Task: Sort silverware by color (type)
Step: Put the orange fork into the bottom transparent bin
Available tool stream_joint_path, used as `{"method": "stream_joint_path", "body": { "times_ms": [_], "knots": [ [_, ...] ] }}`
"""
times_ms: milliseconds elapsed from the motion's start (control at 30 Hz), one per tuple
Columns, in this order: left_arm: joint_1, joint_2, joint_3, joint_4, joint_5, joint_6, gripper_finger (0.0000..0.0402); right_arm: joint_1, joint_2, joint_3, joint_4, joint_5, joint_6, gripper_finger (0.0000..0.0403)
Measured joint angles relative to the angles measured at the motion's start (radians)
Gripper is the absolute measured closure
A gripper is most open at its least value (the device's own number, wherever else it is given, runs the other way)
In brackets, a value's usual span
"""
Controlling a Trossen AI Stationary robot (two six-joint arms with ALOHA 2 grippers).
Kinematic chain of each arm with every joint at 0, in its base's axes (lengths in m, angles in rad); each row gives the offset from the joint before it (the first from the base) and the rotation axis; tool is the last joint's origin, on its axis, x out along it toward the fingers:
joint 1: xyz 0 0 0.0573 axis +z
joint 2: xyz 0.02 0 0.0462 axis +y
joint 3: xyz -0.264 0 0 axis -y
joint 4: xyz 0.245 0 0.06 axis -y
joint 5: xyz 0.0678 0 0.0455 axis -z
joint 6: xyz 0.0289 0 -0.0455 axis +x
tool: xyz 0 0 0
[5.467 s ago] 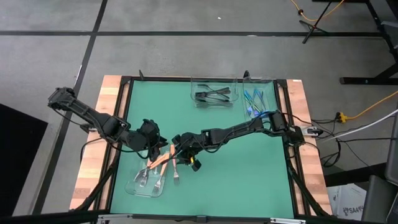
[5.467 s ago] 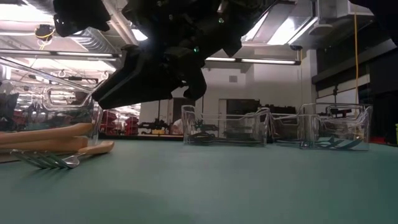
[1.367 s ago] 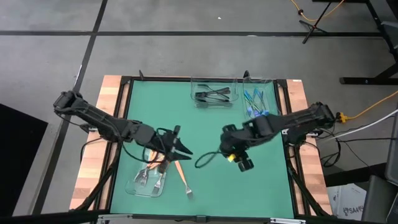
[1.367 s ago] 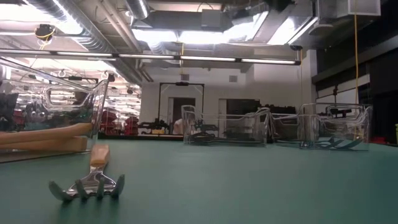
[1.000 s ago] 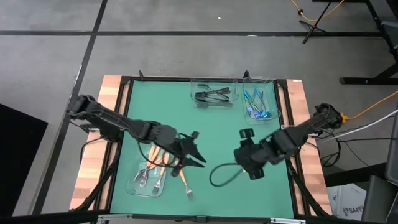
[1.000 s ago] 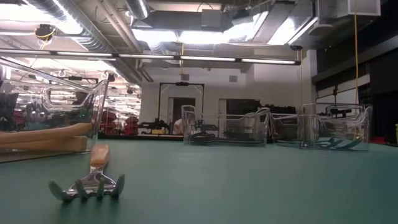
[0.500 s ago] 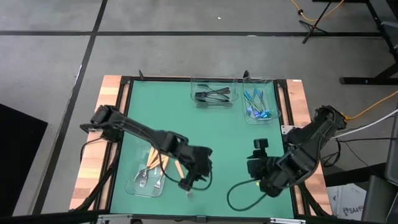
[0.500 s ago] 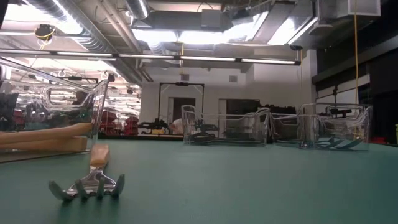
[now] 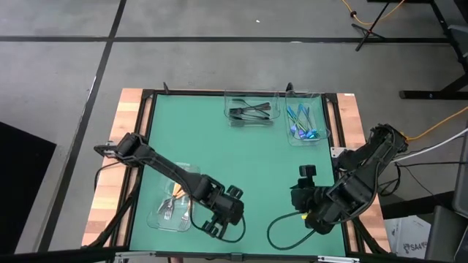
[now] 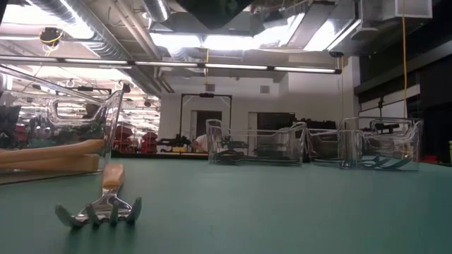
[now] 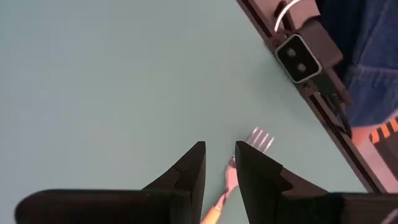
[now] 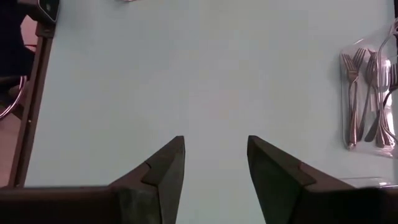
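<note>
Left gripper (image 11: pixel 219 163) hung unclenched, empty, over the last loose orange-handled fork (image 10: pixel 99 204) at the near edge. Right gripper (image 12: pixel 211 163) parked near right, fingers apart. Beside the fork, orange-handled forks in the near-left tray (image 9: pixel 155 218). Far off, black forks (image 9: pixel 248 112) and blue utensils (image 9: pixel 301 119) already sorted.

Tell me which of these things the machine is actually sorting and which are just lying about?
Being sorted:
- orange-handled fork loose on the mat, under the open left pincer
- orange-handled forks
- black cutlery
- blue cutlery

Just there:
- clear trays
- green mat
- cable
</note>
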State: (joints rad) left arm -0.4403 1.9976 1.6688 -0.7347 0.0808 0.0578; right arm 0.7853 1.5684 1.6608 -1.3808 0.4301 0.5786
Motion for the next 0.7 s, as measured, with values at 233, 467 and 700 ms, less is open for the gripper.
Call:
{"method": "stream_joint_path", "body": {
  "times_ms": [233, 467, 700],
  "knots": [
    [-0.014, 0.006, -0.025, -0.067, -0.001, 0.033, 0.0321, 0.0, 0.0, 0.0, 0.004, -0.001, 0.0, 0.0236],
    [-0.015, 0.007, -0.114, -0.107, -0.02, 0.105, 0.0321, 0.0, 0.0, 0.0, 0.027, 0.0, 0.0, 0.0236],
    [-0.015, 0.006, -0.19, -0.095, -0.068, 0.239, 0.0321, 0.0, 0.0, 0.0, 0.03, 0.0, 0.001, 0.0236]
  ]
}}
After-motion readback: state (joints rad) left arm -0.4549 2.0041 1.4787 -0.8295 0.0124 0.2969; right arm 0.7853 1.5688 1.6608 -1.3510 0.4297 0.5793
